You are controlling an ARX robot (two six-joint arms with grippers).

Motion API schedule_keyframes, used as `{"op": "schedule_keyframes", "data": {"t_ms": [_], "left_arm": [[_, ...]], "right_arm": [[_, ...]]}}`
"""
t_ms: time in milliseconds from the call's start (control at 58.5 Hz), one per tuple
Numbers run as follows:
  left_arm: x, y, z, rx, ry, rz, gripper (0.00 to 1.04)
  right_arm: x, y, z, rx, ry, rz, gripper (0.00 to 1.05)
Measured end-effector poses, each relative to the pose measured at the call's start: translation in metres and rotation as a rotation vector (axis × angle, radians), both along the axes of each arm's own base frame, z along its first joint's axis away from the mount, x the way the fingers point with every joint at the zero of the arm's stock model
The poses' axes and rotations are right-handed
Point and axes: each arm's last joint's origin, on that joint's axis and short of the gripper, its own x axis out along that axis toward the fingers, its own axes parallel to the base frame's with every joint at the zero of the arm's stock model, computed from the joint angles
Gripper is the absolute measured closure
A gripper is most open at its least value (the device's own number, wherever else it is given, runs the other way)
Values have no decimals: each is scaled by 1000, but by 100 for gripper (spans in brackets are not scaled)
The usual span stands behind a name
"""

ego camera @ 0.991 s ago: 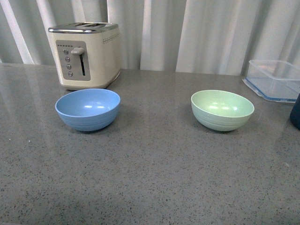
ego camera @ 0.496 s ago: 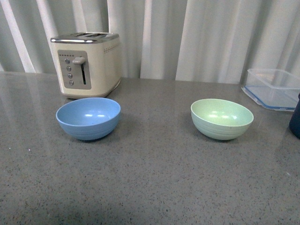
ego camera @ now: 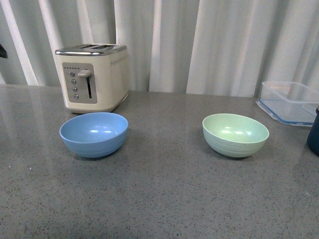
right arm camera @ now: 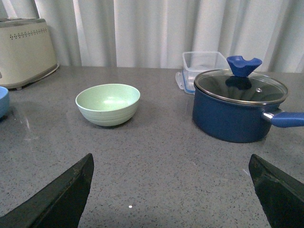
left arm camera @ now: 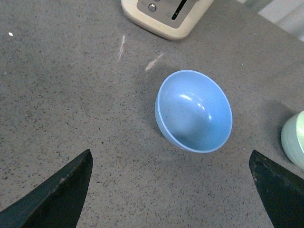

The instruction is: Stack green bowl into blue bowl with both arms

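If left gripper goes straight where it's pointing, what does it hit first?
Probably the blue bowl, centred ahead of the left gripper between its open fingers. Depth is unclear; it might touch the countertop just short of it.

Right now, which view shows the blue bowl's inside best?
Left wrist view: looks down into the whole blue bowl. Front view shows it at a low slant; right wrist view, only an edge.
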Motion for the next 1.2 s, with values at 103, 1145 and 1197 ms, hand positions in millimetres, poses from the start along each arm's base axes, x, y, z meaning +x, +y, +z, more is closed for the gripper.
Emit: {"op": "schedule_keyframes", "data": {"t_ms": [103,1145,1197], "left_arm": [[31,-7,-16,-32,86,-12,7],[125,-54,-115,-27,332,23,42],[126,-54,-118,-30,335,26,52]], "right_arm": [[0,0,0,0,0,0,10],[0,0,0,0,0,0,10],[0,0,0,0,0,0,10]]}}
